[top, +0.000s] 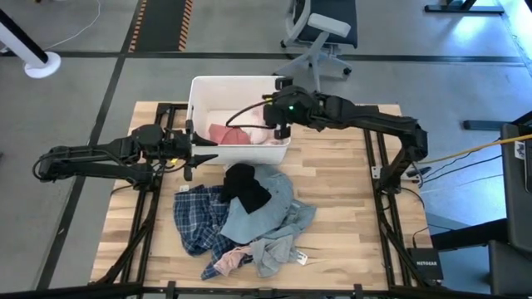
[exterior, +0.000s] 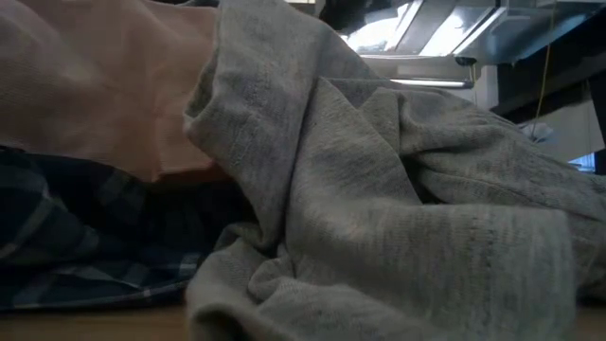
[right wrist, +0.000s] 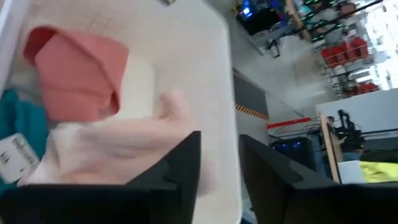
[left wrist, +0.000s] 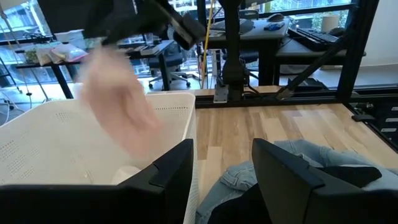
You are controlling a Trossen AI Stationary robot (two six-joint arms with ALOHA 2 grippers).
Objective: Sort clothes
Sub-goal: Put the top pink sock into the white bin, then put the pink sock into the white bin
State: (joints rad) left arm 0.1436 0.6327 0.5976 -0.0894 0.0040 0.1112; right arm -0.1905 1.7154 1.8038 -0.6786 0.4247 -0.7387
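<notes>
Grey fabric fills the low view nearest the lens, with the plaid shirt and a pink piece beside it at the near table edge, and behind them the grey-blue piece with the black piece on top. Beyond the pile, the left gripper hangs just outside the white bin, fingers apart and empty. Farthest, the right gripper is over the bin, fingers slightly apart with a pale pink garment below them; whether they grip it cannot be told, and a darker pink piece lies inside.
</notes>
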